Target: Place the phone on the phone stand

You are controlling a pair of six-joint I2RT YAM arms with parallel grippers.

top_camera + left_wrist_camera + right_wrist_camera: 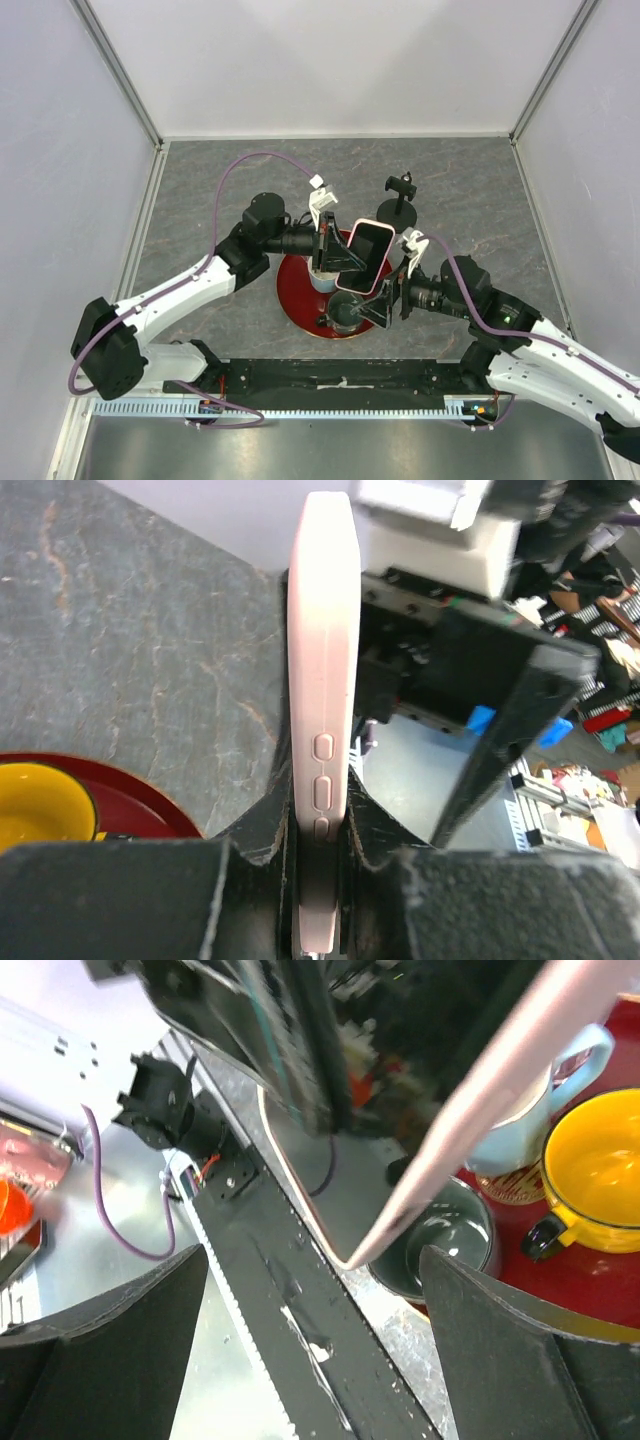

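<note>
From above, we see the phone (362, 256) held in the air over the red tray (295, 300), between the two grippers. Its long axis runs roughly near to far. The phone stand (401, 200) is on the table just beyond the phone's far end and slightly to the right, so we judge the carry goes forward and rightward. The left gripper (325, 245) meets the phone's left side, and the right gripper (392, 290) sits at its near right. In the left wrist view, the left gripper (318, 850) is clenched on the phone (322, 710), its pink edge standing straight up out of the fingers (255, 845), so we take this arm as the carrier. In the right wrist view, the right gripper (315, 1260) stands wide apart, released. The phone's (480, 1110) corner hangs above the gap and touches neither finger.
</note>
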